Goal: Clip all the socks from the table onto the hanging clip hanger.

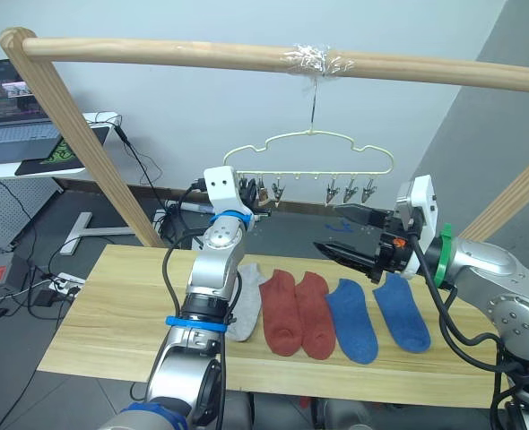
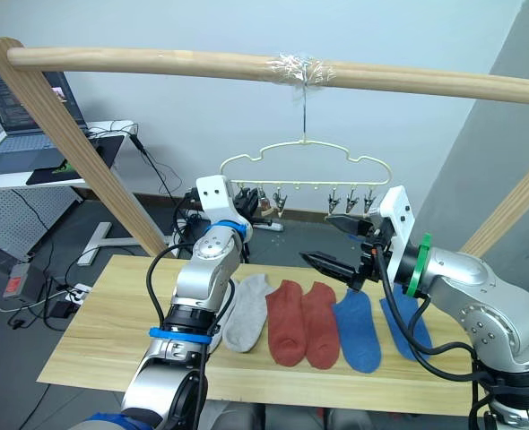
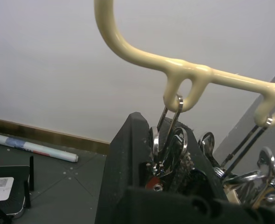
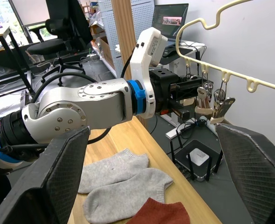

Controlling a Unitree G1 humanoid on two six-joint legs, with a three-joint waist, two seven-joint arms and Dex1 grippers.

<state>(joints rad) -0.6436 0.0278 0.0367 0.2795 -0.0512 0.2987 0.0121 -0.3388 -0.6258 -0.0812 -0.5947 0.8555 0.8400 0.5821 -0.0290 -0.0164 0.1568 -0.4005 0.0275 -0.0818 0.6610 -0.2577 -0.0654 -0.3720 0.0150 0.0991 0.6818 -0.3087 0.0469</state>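
Several socks lie in a row on the wooden table (image 1: 112,322): light grey (image 1: 245,306), two rust red (image 1: 282,313), two blue (image 1: 352,321). Two grey socks (image 4: 123,186) lie overlapped in the right wrist view. The pale-yellow clip hanger (image 1: 336,139) hangs by its hook from the wooden pole (image 1: 175,52), with metal clips (image 1: 350,190) below it. My left gripper (image 1: 251,195) is raised to the hanger's left end, shut on the leftmost clip (image 3: 168,135). My right gripper (image 1: 327,227) hovers open and empty above the blue socks, below the hanger's right half.
Slanted wooden posts (image 1: 94,152) carry the pole on both sides of the table. A white desk with a laptop (image 1: 13,116) stands at the far left. Cables and a power strip (image 1: 58,282) lie on the floor to the left of the table.
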